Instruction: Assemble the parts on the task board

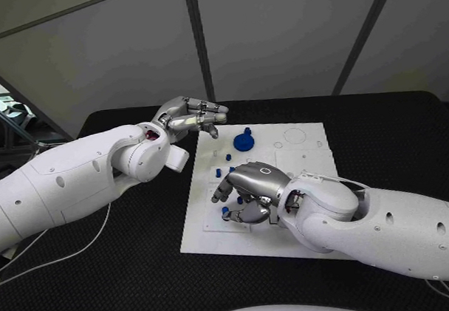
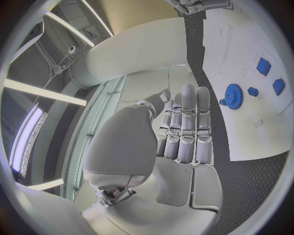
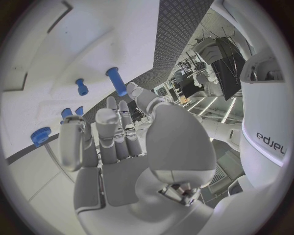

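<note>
The white task board (image 1: 300, 164) lies in the middle of the black table. On its far part sits a blue gear (image 1: 244, 140), with small blue pegs (image 1: 219, 172) nearer to me; the left wrist view shows the gear (image 2: 233, 94) too. My right hand (image 1: 251, 190) hovers low over the board's left half, fingers loosely bent, nothing between them. A blue part (image 1: 227, 211) lies by its fingertips. From the right wrist, a blue cylinder (image 3: 116, 81) stands just past the thumb. My left hand (image 1: 191, 116) hangs above the board's far left corner, holding nothing.
The board's right half carries bare round and square recesses (image 1: 295, 135). Black table (image 1: 394, 139) surrounds the board on all sides. Loose cables (image 1: 42, 255) hang off the table's left edge under my left arm.
</note>
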### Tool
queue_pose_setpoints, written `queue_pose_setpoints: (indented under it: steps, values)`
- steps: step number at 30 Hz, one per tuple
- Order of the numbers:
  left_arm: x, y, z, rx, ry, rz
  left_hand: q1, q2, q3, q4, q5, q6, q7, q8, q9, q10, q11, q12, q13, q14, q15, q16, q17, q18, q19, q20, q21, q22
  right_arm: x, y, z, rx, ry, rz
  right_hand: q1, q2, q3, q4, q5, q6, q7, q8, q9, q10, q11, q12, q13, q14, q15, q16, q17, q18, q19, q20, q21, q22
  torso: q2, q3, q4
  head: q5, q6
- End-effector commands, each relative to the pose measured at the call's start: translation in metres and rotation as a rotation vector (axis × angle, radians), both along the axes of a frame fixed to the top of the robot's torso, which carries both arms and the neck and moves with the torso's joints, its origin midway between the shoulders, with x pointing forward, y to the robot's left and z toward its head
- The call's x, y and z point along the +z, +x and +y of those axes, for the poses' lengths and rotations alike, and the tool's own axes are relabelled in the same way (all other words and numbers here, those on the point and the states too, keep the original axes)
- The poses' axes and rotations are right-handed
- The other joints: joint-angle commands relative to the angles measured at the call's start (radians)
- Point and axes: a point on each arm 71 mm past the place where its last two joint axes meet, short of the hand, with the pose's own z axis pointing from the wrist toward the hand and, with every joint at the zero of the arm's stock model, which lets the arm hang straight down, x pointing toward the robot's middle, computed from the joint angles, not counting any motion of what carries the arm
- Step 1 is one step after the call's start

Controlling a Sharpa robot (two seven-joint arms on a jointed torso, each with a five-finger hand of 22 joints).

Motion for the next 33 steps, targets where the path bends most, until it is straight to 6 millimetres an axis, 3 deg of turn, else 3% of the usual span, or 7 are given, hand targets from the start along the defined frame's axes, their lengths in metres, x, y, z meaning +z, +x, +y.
queue_pose_setpoints:
  steps: [1,7,11,15,18,24,33]
  values:
    - [0.001,0.0,-0.001,-0.012,-0.007,0.002,0.001,0.012,-0.003,-0.004,-0.003,-0.002,0.005,-0.004,0.001,-0.005,0.005,-0.002,0.001,0.004,0.004,-0.004,-0.002,-0.005,0.003,0.004,-0.006,-0.001,0.007,-0.001,-0.007,-0.014,0.083,-0.027,0.005,-0.011,-0.014,-0.001,-0.002,-0.01,-0.001,-0.002,0.0,-0.012,0.002,-0.001,0.002,-0.005,0.008,-0.011,-0.013,0.016,-0.009,0.002,-0.012,0.043,-0.001,-0.0001,0.0005,-0.004,0.003]
    - [0.001,0.0,0.001,-0.007,-0.005,0.001,0.001,0.012,-0.003,-0.004,-0.003,-0.002,0.005,-0.004,0.001,-0.005,0.005,-0.002,0.001,0.004,0.004,-0.004,-0.002,-0.005,0.003,0.004,-0.006,-0.001,0.016,0.005,-0.055,-0.136,0.142,0.064,-0.001,0.001,-0.034,0.013,-0.001,0.028,0.049,0.011,0.007,0.028,-0.001,0.016,0.012,0.003,0.005,-0.002,-0.009,0.014,-0.001,0.0,-0.005,0.051,-0.003,-0.0023,-0.0003,-0.022,0.01]
    - [0.001,-0.001,0.004,0.002,-0.003,0.0,0.001,0.012,-0.003,-0.004,-0.003,-0.002,0.005,-0.004,0.001,-0.005,0.005,-0.002,0.001,0.004,0.004,-0.004,-0.002,-0.005,0.003,0.004,-0.006,-0.001,0.024,0.013,-0.102,-0.287,0.19,0.173,-0.061,0.003,-0.066,0.059,0.002,0.077,0.018,0.028,0.017,0.189,-0.042,0.09,0.053,0.025,-0.022,0.056,0.065,0.001,0.031,-0.019,0.043,0.101,-0.006,-0.0046,-0.0058,-0.044,0.02]
    - [0.0,-0.002,0.009,0.017,-0.004,0.008,0.0,0.011,-0.004,-0.005,-0.003,-0.003,0.005,-0.005,0.001,-0.005,0.005,-0.003,0.002,0.004,0.004,-0.005,-0.002,-0.005,0.003,0.004,-0.007,-0.002,0.026,0.013,-0.151,-0.451,0.222,0.289,-0.11,-0.01,-0.157,0.106,0.008,0.135,-0.03,0.052,0.052,0.355,-0.098,0.29,0.201,0.052,-0.074,0.142,0.17,-0.02,0.074,-0.069,0.112,0.172,-0.007,-0.0065,-0.0144,-0.074,0.031]
    - [-0.001,-0.003,0.01,0.021,-0.003,0.011,0.0,0.011,-0.004,-0.005,-0.003,-0.003,0.005,-0.005,0.001,-0.005,0.005,-0.003,0.002,0.004,0.004,-0.005,-0.002,-0.005,0.003,0.004,-0.007,-0.002,0.026,0.012,-0.17,-0.517,0.218,0.32,-0.101,-0.004,-0.239,0.142,0.011,0.146,-0.056,0.063,0.106,0.363,-0.108,0.852,0.77,0.067,-0.088,0.239,0.301,-0.03,0.093,-0.083,0.145,0.207,-0.009,-0.0066,-0.0199,-0.093,0.038]
    - [-0.004,-0.004,0.009,0.021,-0.009,0.018,-0.002,0.01,-0.005,-0.004,-0.005,-0.002,0.005,-0.004,0.002,-0.005,0.006,-0.003,0.002,0.004,0.004,-0.006,-0.002,-0.005,0.003,0.005,-0.008,-0.002,0.022,0.008,-0.201,-0.651,0.135,0.301,-0.078,0.009,-0.31,0.222,0.093,0.148,-0.057,0.087,0.226,0.366,-0.116,1.313,1.276,0.08,-0.092,0.343,0.46,-0.046,0.123,-0.09,0.196,0.263,-0.013,-0.0074,-0.0296,-0.127,0.045]
    - [-0.008,-0.005,0.011,0.026,-0.013,0.024,-0.003,0.011,-0.006,-0.003,-0.006,-0.002,0.005,-0.004,0.002,-0.005,0.006,-0.002,0.002,0.005,0.004,-0.007,-0.002,-0.005,0.003,0.005,-0.009,-0.003,0.01,-0.003,-0.221,-0.751,-0.036,0.254,-0.063,-0.006,-0.406,0.324,0.088,0.116,-0.053,0.089,0.345,0.379,-0.115,1.395,1.374,0.086,-0.088,0.381,0.521,-0.046,0.123,-0.086,0.197,0.264,-0.019,-0.008,-0.0441,-0.142,0.036]
